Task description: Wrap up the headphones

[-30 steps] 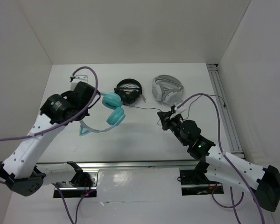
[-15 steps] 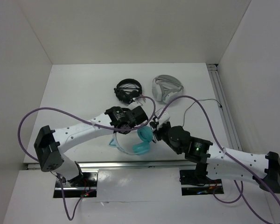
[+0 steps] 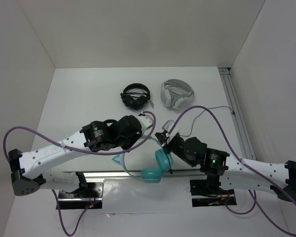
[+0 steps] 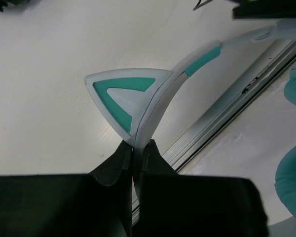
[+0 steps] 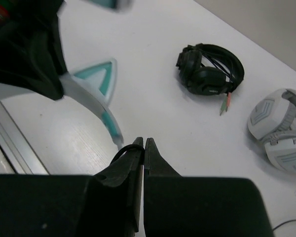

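The teal headphones hang from my left gripper (image 3: 137,140) near the table's front edge. Both ear cups (image 3: 162,159) hang over the front rail. In the left wrist view my left gripper (image 4: 136,144) is shut on the pale blue headband (image 4: 160,96), just below a cat ear (image 4: 123,94). My right gripper (image 3: 164,139) sits close beside the ear cups. In the right wrist view it (image 5: 144,142) is shut on the thin black cable (image 5: 119,154), which loops over the left finger. The headband (image 5: 89,98) shows just ahead of it.
Black headphones (image 3: 135,96) and white-grey headphones (image 3: 176,94) lie at the back of the table; both also show in the right wrist view, the black pair (image 5: 209,69) and the white-grey pair (image 5: 281,128). A metal rail (image 3: 239,118) runs along the right side. White walls enclose the table.
My left gripper has carried the headphones from the back left to the front centre, then closer to the front rail. My right gripper has come in towards them.
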You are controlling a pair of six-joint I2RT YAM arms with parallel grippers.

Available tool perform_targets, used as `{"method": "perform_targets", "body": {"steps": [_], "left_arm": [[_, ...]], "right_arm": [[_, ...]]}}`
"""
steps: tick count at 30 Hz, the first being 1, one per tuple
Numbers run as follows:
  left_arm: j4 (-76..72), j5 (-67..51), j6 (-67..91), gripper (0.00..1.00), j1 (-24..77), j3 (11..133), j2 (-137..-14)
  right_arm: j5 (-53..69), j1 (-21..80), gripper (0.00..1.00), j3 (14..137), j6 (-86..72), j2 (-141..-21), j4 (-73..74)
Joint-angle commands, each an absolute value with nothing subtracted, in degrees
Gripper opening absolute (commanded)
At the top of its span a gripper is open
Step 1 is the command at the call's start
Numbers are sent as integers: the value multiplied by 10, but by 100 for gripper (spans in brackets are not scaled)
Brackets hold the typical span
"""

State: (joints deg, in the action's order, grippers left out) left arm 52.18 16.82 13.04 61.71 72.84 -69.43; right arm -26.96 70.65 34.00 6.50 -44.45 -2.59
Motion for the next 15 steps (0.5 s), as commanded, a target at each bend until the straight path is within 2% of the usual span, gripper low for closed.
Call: {"method": "perform_targets", "body": {"steps": [1, 9, 12, 15], "left_arm": [[479, 98, 110, 0, 647, 733, -721], [490, 98, 110, 0, 647, 744, -726], [490, 84, 104, 0, 647, 744, -701], [484, 60, 98, 0, 647, 744, -676]], "right_arm": [[-249, 710, 3, 352, 89, -436, -72], [-230, 710, 8, 352, 89, -470, -61], [-230, 710, 13, 347, 84, -476, -67], [-210, 697, 21, 342, 83, -476, -78]]}}
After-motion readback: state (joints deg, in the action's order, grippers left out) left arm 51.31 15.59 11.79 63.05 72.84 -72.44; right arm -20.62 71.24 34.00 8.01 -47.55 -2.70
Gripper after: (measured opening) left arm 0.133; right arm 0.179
